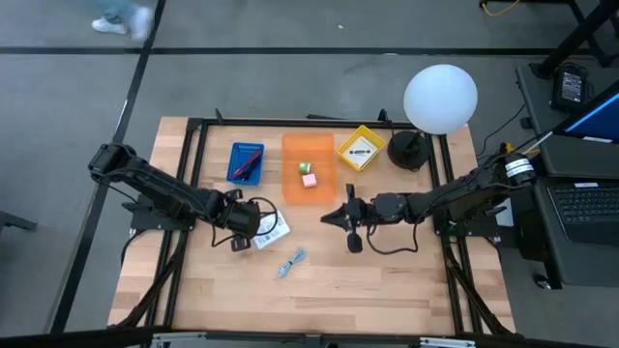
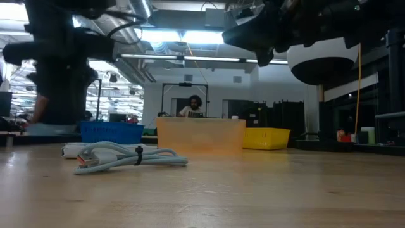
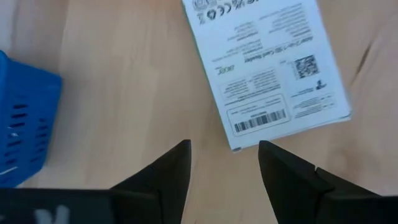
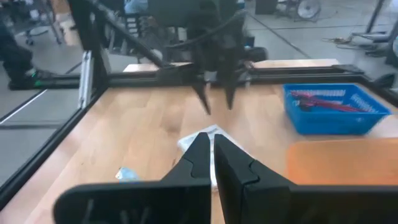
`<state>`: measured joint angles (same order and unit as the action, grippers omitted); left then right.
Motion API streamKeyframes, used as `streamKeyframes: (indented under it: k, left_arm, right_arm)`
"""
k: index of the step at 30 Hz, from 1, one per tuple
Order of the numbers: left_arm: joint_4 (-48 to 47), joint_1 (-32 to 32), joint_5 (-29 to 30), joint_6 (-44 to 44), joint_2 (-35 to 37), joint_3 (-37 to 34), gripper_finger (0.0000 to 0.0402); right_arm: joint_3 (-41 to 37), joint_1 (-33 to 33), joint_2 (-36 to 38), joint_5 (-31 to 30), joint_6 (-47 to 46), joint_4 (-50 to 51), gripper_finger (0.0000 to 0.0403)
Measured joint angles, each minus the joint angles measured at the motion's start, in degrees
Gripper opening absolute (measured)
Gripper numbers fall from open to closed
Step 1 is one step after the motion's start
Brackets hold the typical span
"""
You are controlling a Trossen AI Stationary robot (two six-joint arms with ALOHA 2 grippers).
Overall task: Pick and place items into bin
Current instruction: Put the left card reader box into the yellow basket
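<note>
A white printed packet lies flat on the wood table. My left gripper hangs over the packet's near corner, pointing down and open, touching nothing. A coiled light-blue cable lies nearer the front edge. The orange bin holds a pink cube and a tiny greenish cube. The blue bin holds a dark-red cord. My right gripper is shut, held level above mid-table, pointing at the left gripper.
A yellow bin with a white item stands right of the orange bin. The white globe lamp on its black base is at the far right corner. A black frame borders the table. A person sits far behind in the low view.
</note>
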<state>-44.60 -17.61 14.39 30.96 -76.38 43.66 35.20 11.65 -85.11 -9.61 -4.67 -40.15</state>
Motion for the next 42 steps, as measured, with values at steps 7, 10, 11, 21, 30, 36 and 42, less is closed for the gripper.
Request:
streamKeyframes:
  k: [7,10,11,21,30,36,42]
  left_arm:
    - [1.3,0.1,1.4,0.3,0.0,-2.0,0.0169]
    - [1.4,0.1,2.8,0.3,0.0,-2.0,0.0163]
    - [1.6,0.1,3.2,0.3,0.0,-2.0,0.0161]
    - [2.7,0.1,3.8,0.2,0.0,-2.0,0.0107]
    - [2.7,0.0,1.4,-3.7,0.0,-2.0,0.0010]
    - [2.9,0.0,0.1,-3.7,0.0,-2.0,0.0002]
    - [4.2,0.0,-0.9,-3.7,0.0,-2.0,0.0001]
  right_arm:
    - [0.0,0.9,-4.8,0.0,-1.4,-4.6,0.0005]
    - [0.0,0.9,-6.4,0.0,-2.6,-6.3,0.0005]
    - [0.0,0.9,-6.9,0.0,-2.6,-6.6,0.0005]
    - [0.0,0.9,-8.2,0.0,-2.4,-9.0,0.0005]
    - [0.0,0.9,-8.2,0.0,-1.0,-9.0,0.0005]
    - [0.0,0.9,-8.2,0.0,-1.0,-8.9,0.0005]
    - [0.0,0.9,-8.2,0.0,-0.9,-8.9,0.0005]
